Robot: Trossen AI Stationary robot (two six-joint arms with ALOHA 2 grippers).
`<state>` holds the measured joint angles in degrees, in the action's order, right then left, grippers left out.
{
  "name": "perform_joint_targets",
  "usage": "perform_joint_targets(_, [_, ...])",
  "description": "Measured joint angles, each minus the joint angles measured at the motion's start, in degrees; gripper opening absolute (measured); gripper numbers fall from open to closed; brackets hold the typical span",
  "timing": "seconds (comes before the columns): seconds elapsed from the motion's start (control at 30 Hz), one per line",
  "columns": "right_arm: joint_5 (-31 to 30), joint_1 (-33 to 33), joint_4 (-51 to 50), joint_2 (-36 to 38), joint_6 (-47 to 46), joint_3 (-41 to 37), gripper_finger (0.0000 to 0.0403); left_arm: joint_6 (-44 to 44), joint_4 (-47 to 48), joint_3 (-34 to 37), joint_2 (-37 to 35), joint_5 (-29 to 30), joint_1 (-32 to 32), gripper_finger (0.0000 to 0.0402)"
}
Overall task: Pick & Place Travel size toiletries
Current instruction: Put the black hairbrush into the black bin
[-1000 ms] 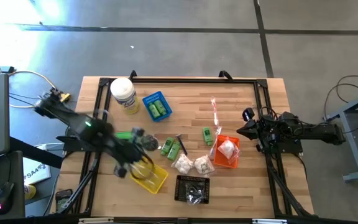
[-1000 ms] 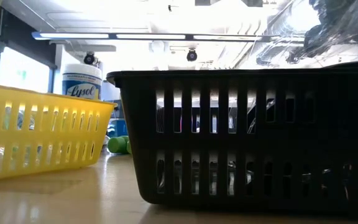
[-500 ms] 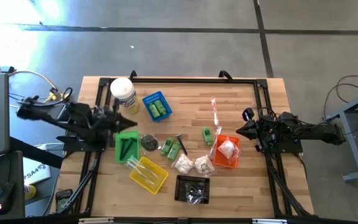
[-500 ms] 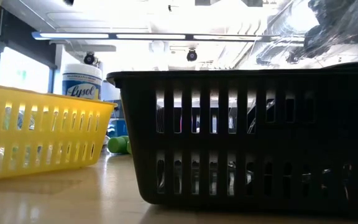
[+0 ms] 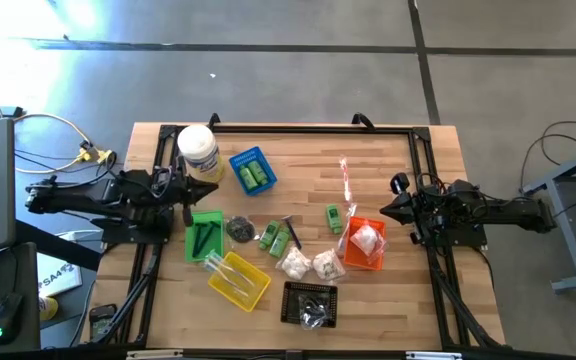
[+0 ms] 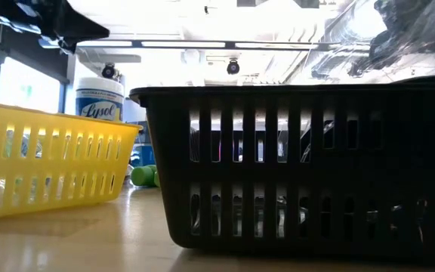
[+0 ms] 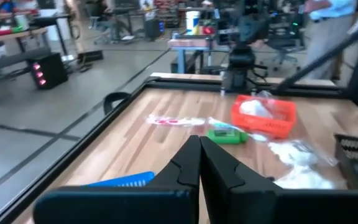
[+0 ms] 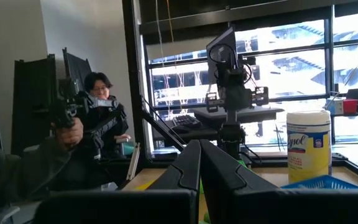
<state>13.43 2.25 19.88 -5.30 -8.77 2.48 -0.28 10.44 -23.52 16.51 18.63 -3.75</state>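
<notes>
The toiletries lie scattered over the middle of the wooden table (image 5: pixel 388 290), some loose and some already in baskets; two small green bottles (image 5: pixel 255 176) sit in the blue basket (image 5: pixel 238 160) beside the big white jar (image 5: pixel 198 151); two black razors (image 5: pixel 204 238) lie in the green basket (image 5: pixel 190 222) near the table's left edge; a clear-wrapped stick (image 5: pixel 220 272) rests in the yellow basket (image 5: pixel 253 292) toward the front; a white puffy packet (image 5: pixel 366 238) fills the orange basket (image 5: pixel 368 262), and the black basket (image 5: pixel 290 295) at the front holds a clear wrapped bundle (image 5: pixel 313 313); loose on the wood are a grey bit (image 5: pixel 238 228), a pair of green bottles (image 5: pixel 277 237), a single green bottle (image 5: pixel 334 217), two white packets (image 5: pixel 311 264) touching each other, and a thin wrapped stick with red on it (image 5: pixel 346 180) farther back.

The left gripper (image 5: pixel 181 187) hangs at the table's left edge, between the white jar and the green basket, its fingers (image 7: pixel 188 163) pressed together with nothing between them; the right gripper (image 5: pixel 388 211) waits over the right edge, just beside the orange basket, jaws closed and empty as well; the right wrist view shows its fingers (image 8: pixel 190 165) meeting in a point.

From table height, the black basket blocks most of the view, with the yellow one to its left and the jar behind; in the right wrist view a person (image 8: pixel 98 134) sits in the room beyond the table.
</notes>
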Motion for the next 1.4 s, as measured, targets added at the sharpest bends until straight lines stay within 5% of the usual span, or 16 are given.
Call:
perform_joint_targets(0.4, [-6.72, 0.0, -2.89, -0.02, 3.57, 0.0, 0.0002, 5.08, -2.78, 6.73, -3.78, -0.44, 0.0, 0.0])
perform_joint_targets(0.7, [-18.36, 0.06, 0.31, 0.0, 8.67, 0.0, 0.0002, 4.56, -4.04, 11.09, -4.94, 0.07, 0.0, 0.0])
perform_joint_targets(1.0, [-17.01, 0.17, 1.81, -0.28, 10.99, 0.0, 0.0002, 3.9, -16.26, 19.9, -7.02, 0.61, 0.0, 0.0])
perform_joint_targets(1.4, [-18.38, 0.17, -1.23, -0.86, 7.17, 0.0, 0.0003, 1.6, -19.97, 19.8, -7.06, 0.59, 0.0, 0.0])
